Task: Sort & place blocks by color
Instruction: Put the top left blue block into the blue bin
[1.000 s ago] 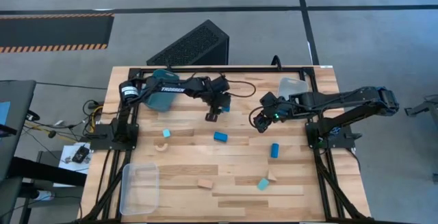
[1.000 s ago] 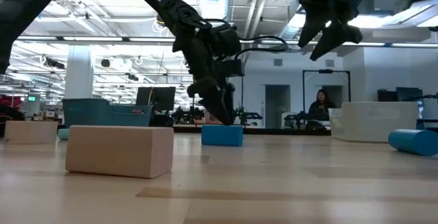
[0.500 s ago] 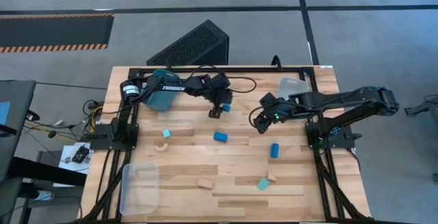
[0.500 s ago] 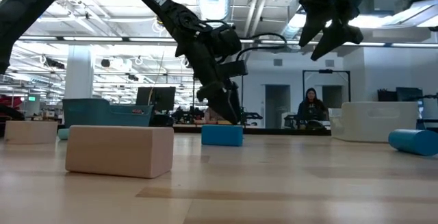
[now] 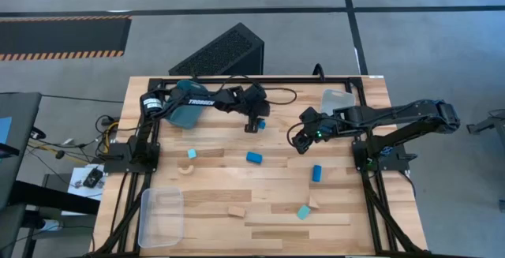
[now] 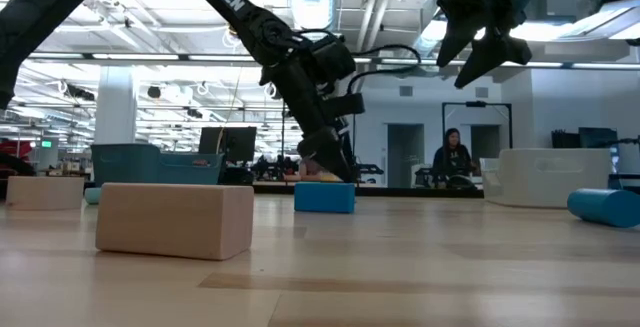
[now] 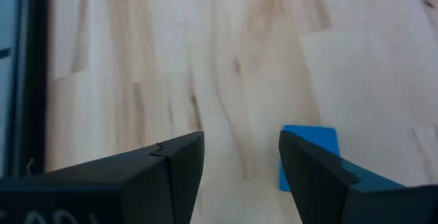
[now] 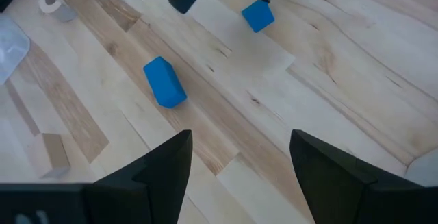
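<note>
My left gripper (image 5: 254, 123) is open low over the table's far middle, and also shows in the low view (image 6: 330, 164). A dark blue cube (image 5: 261, 124) lies on the table just beside it. In the left wrist view the cube (image 7: 309, 150) sits partly behind one finger, outside the gap of my left gripper (image 7: 239, 172). My right gripper (image 5: 300, 142) is open and empty, held above the table right of centre (image 8: 239, 176). A dark blue bar (image 5: 254, 157) lies at the centre, and a dark blue cylinder (image 5: 316, 172) to its right.
A teal bin (image 5: 185, 110) stands at the far left under the left arm. Clear bins stand at the far right (image 5: 338, 100) and the near left (image 5: 160, 217). A cyan cube (image 5: 192, 154), tan arch (image 5: 188, 168), tan block (image 5: 237, 210), cyan block (image 5: 303, 211) and tan wedge (image 5: 313, 203) lie scattered.
My left gripper has moved toward the table's far edge and a little right, ending beside the dark blue cube. It stays open. The blocks have not moved.
</note>
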